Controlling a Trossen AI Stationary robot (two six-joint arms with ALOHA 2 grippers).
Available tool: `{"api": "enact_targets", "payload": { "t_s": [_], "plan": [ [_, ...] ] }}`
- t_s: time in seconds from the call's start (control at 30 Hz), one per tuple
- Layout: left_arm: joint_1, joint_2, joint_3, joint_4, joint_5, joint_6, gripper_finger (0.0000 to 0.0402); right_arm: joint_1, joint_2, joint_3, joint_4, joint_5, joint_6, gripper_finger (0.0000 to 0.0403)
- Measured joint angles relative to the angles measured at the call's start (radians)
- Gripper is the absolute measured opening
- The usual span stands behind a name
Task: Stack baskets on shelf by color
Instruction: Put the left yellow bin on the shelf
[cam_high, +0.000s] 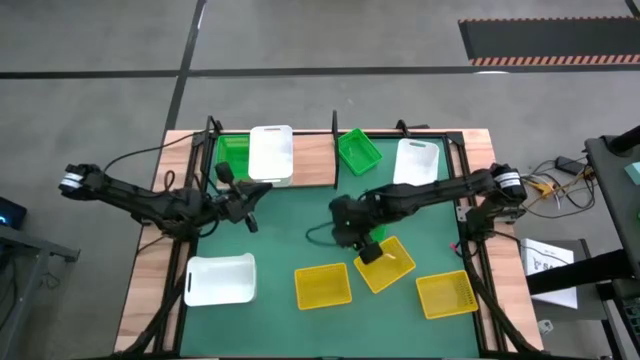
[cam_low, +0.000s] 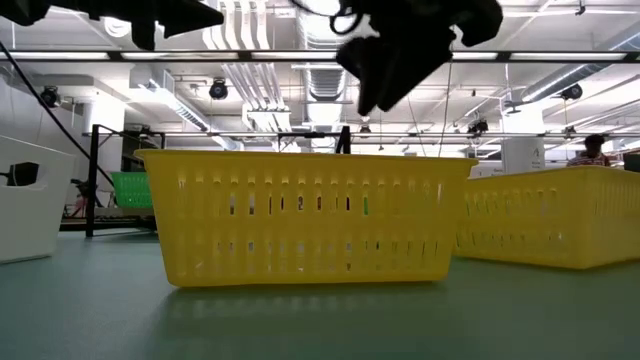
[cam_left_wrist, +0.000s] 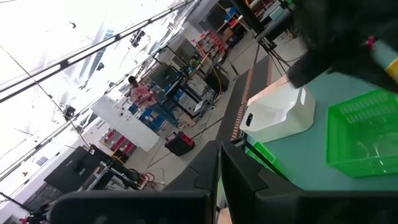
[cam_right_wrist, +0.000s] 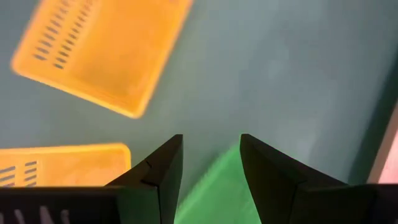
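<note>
Desk (cam_high: 150, 290): wood, green mat (cam_high: 290, 235) on top.
Room: grey floor, ceiling pipes, shelving.
Left gripper (cam_high: 250, 222): jaws closed, empty.
Right gripper (cam_high: 366, 252): jaws part open, over yellow basket (cam_high: 385, 265).

Bright overhead ceiling light, blown-out glare, blurred wrist views.

Green mat (cam_high: 300, 240) on wooden table (cam_high: 150, 290); papers (cam_high: 548, 262) beside it — person (cam_left_wrist: 142, 93), possibly seated, far back.
</note>
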Motion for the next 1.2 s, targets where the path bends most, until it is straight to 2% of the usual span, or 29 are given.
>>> {"api": "enact_targets", "payload": {
  "t_s": [0.2, 0.4, 0.73, 0.93, 1.2],
  "plan": [
    [0.000, 0.008, 0.000, 0.001, 0.000, 0.000, 0.0003, 0.129, 0.006, 0.000, 0.031, 0.008, -0.238, 0.0153],
    [0.000, 0.008, 0.000, 0.001, 0.000, -0.001, 0.0003, 0.224, 0.080, 0.014, 0.036, 0.080, -0.265, 0.0152],
    [-0.004, 0.013, -0.001, -0.002, 0.000, -0.004, 0.0003, 0.232, 0.243, 0.129, -0.113, 0.080, -0.271, 0.0134],
    [-0.006, 0.011, -0.001, -0.006, 0.001, -0.001, 0.0003, 0.229, 0.273, 0.138, -0.107, 0.077, -0.311, 0.0124],
    [-0.006, 0.008, -0.001, -0.005, 0.001, 0.000, 0.0003, 0.214, 0.337, 0.138, -0.083, 0.008, -0.371, 0.0098]
  ]
}}
